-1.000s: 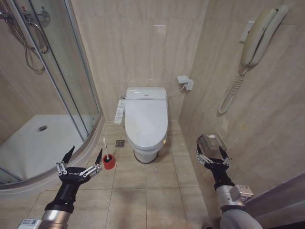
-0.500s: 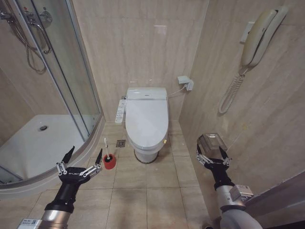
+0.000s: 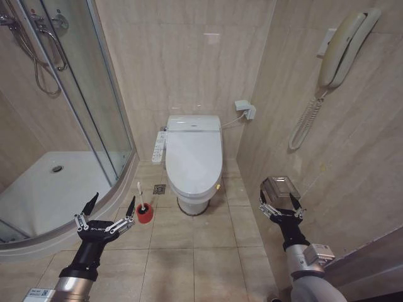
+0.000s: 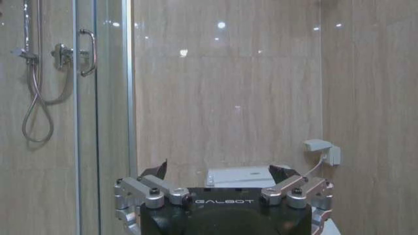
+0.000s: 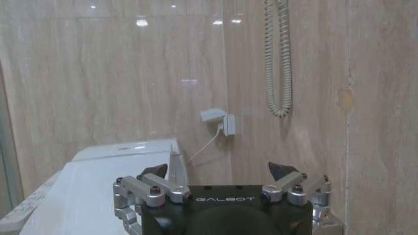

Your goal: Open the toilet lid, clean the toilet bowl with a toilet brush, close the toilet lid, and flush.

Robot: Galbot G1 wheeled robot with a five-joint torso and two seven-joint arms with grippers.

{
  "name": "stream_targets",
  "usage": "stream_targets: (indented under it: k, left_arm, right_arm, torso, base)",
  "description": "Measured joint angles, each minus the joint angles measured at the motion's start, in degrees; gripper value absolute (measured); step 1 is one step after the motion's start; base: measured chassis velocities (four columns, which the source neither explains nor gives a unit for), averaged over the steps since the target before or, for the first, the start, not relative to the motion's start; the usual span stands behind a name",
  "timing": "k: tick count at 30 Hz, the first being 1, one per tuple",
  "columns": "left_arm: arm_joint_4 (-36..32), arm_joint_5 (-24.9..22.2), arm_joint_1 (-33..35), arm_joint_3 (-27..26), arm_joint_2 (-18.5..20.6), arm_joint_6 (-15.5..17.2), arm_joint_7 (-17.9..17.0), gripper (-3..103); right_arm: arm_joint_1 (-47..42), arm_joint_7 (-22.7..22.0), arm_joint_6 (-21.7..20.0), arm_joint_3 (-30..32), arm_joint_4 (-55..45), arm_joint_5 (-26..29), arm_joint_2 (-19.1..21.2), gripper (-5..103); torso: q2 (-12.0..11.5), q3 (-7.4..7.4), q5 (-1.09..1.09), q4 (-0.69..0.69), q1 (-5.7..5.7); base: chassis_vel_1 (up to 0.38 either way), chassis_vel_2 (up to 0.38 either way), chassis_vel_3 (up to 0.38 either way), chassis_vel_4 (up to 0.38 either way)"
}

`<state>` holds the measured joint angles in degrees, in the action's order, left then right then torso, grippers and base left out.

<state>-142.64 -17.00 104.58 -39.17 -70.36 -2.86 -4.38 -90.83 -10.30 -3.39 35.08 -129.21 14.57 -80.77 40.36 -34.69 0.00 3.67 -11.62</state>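
We see the toilet lid (image 3: 194,158) lying shut over the toilet bowl (image 3: 192,200) at the back wall. The toilet brush (image 3: 141,199) stands in its red holder (image 3: 144,214) on the floor, left of the bowl. Our left gripper (image 3: 110,206) hangs wide open and empty near the brush. Our right gripper (image 3: 279,199) is also open and empty, beside the right wall.

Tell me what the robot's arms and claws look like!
Each arm is a round silver-grey tube that turns black near the wrist. The left gripper and right gripper each have a black block stamped GALBOT in pale letters, shiny silver metal links with bolts, and pointy black fingertips. The right arm also wears a small grey box with a label.
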Motion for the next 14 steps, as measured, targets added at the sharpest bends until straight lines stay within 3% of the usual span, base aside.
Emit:
stream_targets:
  k: [14]
  left_arm:
    - [0.00, 0.00, 0.00, 0.00, 0.00, 0.00, 0.00, 100]
  right_arm:
    - [0.00, 0.00, 0.00, 0.00, 0.00, 0.00, 0.00, 100]
  torso:
    - [0.00, 0.00, 0.00, 0.00, 0.00]
  base:
    - [0.000, 0.000, 0.000, 0.000]
